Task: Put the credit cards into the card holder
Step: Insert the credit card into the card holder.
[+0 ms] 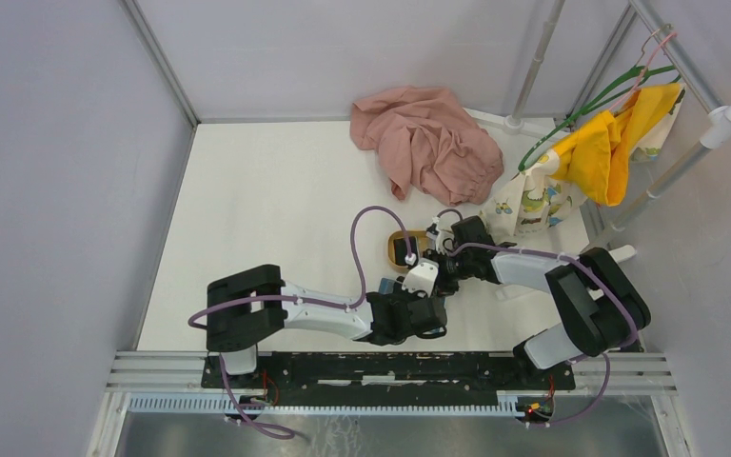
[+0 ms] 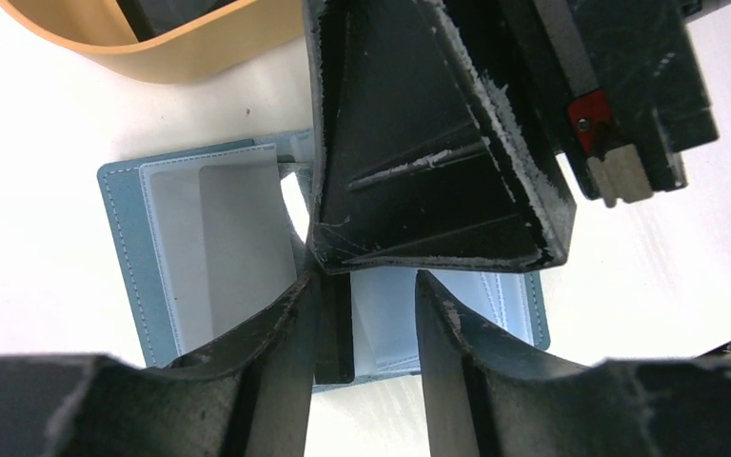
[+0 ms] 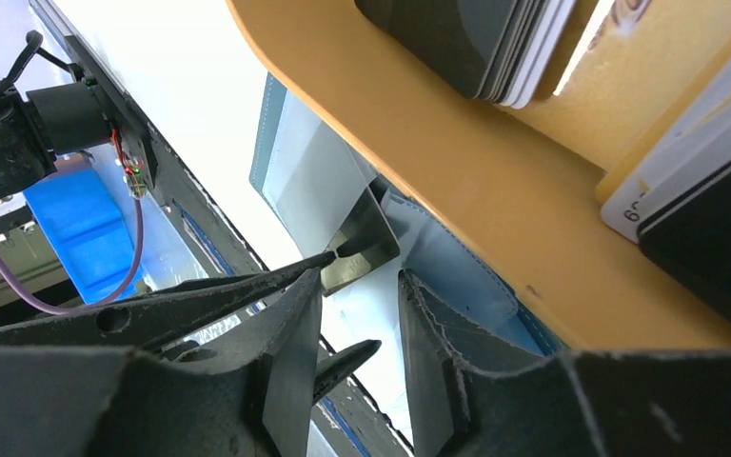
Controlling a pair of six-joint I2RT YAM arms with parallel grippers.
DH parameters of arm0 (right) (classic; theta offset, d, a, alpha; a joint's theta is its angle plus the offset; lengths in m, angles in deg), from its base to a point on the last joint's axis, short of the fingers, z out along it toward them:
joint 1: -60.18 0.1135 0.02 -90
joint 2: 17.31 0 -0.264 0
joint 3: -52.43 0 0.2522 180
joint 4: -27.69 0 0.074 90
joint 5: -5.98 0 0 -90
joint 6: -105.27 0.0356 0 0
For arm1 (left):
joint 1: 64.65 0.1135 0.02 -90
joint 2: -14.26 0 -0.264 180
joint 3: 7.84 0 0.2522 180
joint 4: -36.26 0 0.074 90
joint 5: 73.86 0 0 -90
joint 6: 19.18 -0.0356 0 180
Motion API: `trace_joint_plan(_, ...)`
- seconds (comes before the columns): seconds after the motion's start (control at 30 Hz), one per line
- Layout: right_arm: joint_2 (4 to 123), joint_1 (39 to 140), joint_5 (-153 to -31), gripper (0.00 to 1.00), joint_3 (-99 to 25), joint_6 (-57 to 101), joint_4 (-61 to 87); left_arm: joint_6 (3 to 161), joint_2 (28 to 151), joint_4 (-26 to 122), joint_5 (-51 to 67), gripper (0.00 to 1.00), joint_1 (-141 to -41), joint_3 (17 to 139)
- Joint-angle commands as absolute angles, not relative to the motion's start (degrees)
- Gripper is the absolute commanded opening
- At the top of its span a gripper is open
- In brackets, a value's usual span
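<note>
The card holder [image 2: 219, 248] lies spread open and flat on the white table [image 2: 38, 238], its pale blue inside up and its teal edge showing along one side, just beside the oval wooden tray [image 2: 190, 52] on the side nearer the arms; whether it touches the tray's rim I cannot tell. One black card [image 2: 334, 328] stands on edge over the holder's middle, at its near edge, resting against the inner face of one finger of the left gripper [image 2: 366, 286], whose jaws stand partly apart with the other finger clear of the card, so nothing is clamped. The right gripper [image 3: 362, 281] reaches in from the tray side, one of its fingers low over the holder's other half; its jaws are likewise parted, with the holder's lining and a fingertip of the left gripper seen through the gap. In the tray sits a stack of cards [image 3: 466, 38], dark ones on top, with more cards in the next compartment. From above both arms meet over this spot, hiding the holder. Well beyond, a pink cloth [image 1: 428, 143] lies crumpled at the far edge, and a yellow garment [image 1: 619, 143] hangs on a rack at the right
</note>
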State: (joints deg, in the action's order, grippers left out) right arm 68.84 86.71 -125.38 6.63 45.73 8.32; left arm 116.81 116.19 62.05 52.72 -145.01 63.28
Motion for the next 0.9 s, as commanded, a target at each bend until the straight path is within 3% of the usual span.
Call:
trace_joint_plan(0.0,66.9,86.0,-123.5,0.42,5.4,43.9,7.2,115.4,111.9,57.8,53.1,0.45,-144.9,62.2)
trace_joint_plan(0.2,66.4,85.7,-123.1,0.4,5.3,43.5,6.9,113.9,108.8,54.9,50.0,0.34,-144.9,59.5)
trace_joint_plan(0.37,64.4,85.1,-122.2,0.34,4.8,41.4,6.4,111.2,108.7,50.2,45.4,0.27,-144.9,58.1)
trace_joint_plan(0.43,63.2,85.1,-121.1,0.25,5.2,39.8,6.4,111.1,110.1,50.4,45.6,0.25,-144.8,59.1)
trace_joint_plan(0.6,61.6,85.1,-116.8,0.15,6.2,36.3,5.4,111.0,112.7,51.6,45.8,0.25,-143.9,60.6)
trace_joint_plan(0.87,62.1,85.1,-112.3,0.11,5.7,32.6,2.8,111.0,112.7,51.0,44.2,0.25,-141.5,60.1)
